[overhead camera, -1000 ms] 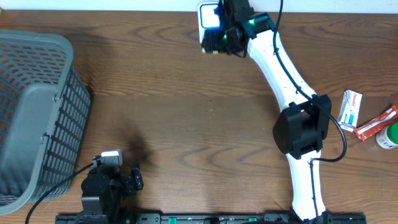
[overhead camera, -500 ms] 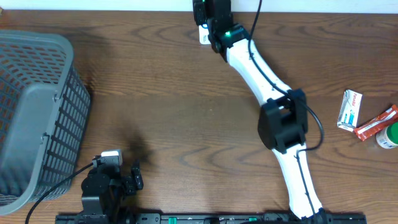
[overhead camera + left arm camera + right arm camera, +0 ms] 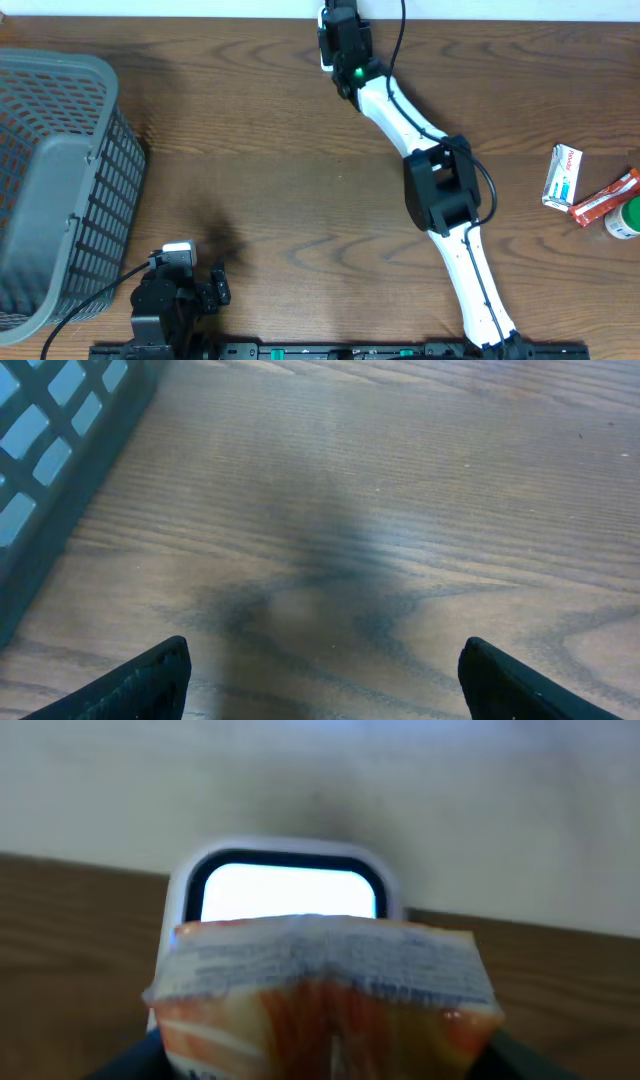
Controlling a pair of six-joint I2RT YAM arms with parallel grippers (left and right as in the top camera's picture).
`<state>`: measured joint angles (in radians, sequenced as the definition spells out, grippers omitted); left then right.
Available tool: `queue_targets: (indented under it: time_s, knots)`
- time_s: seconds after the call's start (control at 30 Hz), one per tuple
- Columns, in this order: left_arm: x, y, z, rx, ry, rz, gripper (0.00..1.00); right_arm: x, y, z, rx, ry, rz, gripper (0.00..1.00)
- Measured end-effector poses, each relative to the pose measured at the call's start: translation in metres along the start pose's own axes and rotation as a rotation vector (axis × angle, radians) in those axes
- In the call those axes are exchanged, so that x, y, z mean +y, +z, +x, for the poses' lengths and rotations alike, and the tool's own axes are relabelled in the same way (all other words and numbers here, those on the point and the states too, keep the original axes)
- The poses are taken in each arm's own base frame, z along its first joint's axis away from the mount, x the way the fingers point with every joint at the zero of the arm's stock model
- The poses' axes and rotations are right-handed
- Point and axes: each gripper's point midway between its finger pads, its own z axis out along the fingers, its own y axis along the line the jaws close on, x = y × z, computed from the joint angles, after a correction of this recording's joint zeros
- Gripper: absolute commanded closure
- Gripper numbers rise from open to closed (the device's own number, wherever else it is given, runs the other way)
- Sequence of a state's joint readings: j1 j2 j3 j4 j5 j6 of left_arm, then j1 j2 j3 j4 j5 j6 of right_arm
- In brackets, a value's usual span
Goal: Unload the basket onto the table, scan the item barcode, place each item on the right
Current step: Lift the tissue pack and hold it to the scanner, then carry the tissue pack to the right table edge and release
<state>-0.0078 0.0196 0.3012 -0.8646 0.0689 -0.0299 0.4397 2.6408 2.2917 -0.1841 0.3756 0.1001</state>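
The grey mesh basket (image 3: pixel 105 180) stands at the left of the table (image 3: pixel 280 180). Inside it we make out only its own grey floor and lattice walls, and its left side is cut off by the frame edge. One dark corner of it also shows at the upper left of the left wrist view. At the far right a small white box (image 3: pixel 563 175), a red sachet (image 3: pixel 603 198) and a green-topped container (image 3: pixel 627 218) lie close together, the container cropped by the edge so that we cannot tell what it is. From above, the right arm (image 3: pixel 440 190) reaches to the far edge of the table and covers its own claw and what it carries. The right wrist view shows them: the right gripper (image 3: pixel 325 1055) is clamped on an orange packet (image 3: pixel 325 990), with a dark finger just visible at each lower corner. The packet sits upright just in front of the scanner (image 3: pixel 285 885), hiding the lower part of its glowing white window. The packet has a pale crimped top edge with rows of small print too blurred to read and orange and yellow artwork below, and the frame cuts off its bottom. We cannot see a barcode on this side. The left gripper (image 3: pixel 330 685) is at the near left over bare wood, its fingers wide apart with nothing between them.
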Motion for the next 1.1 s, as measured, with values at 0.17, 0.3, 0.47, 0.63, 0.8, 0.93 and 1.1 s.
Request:
queue_targets:
  time_s: [0.17, 0.3, 0.47, 0.63, 0.8, 0.93, 1.1]
  knots:
    - [0.000, 0.000, 0.000, 0.000, 0.000, 0.000, 0.14, -0.044, -0.057, -0.013, 0.198, -0.063, 0.048, 0.37]
    - [0.000, 0.000, 0.000, 0.000, 0.000, 0.000, 0.14, -0.135, -0.152, -0.044, 0.354, -0.078, 0.173, 0.35]
    - [0.000, 0.000, 0.000, 0.000, 0.000, 0.000, 0.14, -0.253, -0.212, -0.025, 0.549, -0.044, 0.389, 0.35]
    - [0.000, 0.000, 0.000, 0.000, 0.000, 0.000, 0.14, -0.375, -0.210, 0.083, 0.842, 0.162, 0.587, 0.37]
    - [0.000, 0.000, 0.000, 0.000, 0.000, 0.000, 0.14, -0.433, -0.226, 0.203, 1.119, 0.374, 0.656, 0.01]
    - [0.000, 0.000, 0.000, 0.000, 0.000, 0.000, 0.14, -0.453, -0.247, 0.218, 1.162, 0.544, 0.643, 0.01]
    - [0.000, 0.000, 0.000, 0.000, 0.000, 0.000, 0.14, -0.422, -0.276, 0.080, 0.796, 0.744, 0.366, 0.01]
